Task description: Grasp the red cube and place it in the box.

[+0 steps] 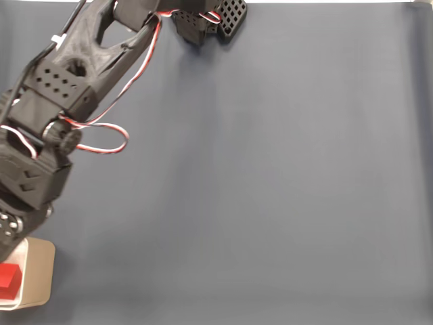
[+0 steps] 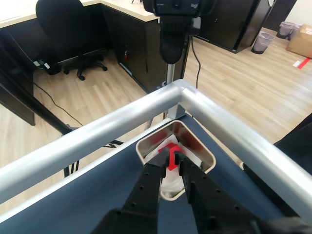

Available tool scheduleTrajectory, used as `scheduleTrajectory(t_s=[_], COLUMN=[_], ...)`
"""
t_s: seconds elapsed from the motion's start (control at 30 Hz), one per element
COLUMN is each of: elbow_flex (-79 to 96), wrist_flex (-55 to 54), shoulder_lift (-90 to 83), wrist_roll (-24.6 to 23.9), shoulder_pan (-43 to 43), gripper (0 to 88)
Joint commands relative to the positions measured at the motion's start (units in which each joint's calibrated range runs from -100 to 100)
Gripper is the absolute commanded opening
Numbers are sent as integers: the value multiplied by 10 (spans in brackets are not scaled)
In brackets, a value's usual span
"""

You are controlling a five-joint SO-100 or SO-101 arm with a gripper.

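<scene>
The red cube (image 2: 171, 155) lies beyond my gripper's (image 2: 170, 160) two black fingertips, and the narrow gap between them is filled with red. In the wrist view it lies inside the cream-white box (image 2: 202, 155), down among its walls, and a red reflection shows on the inner wall. In the fixed view the box (image 1: 37, 271) stands at the bottom left corner, with the red cube (image 1: 8, 279) in its left part, cut by the frame edge. The black arm (image 1: 67, 88) reaches down from the top towards it.
The box stands close to the table's corner, where two aluminium rails (image 2: 224, 131) meet. A dark blue mat (image 1: 270, 189) covers the table, bare to the right. A black perforated arm part (image 1: 226, 17) is at the top edge. Red-white wires (image 1: 108, 145) loop off the arm.
</scene>
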Motion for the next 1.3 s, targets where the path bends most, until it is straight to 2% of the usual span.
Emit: scheduleTrajectory(t_s=[0.0, 0.73, 1.0, 1.27], elbow_flex=[22, 381, 552, 719], wrist_flex=[-8, -11, -39, -67], shoulder_lift=[-84, -377, -487, -589], wrist_roll=[-6, -18, -16, -17], shoulder_pan=[-29, -251, -291, -294], gripper=[0, 0, 0, 0])
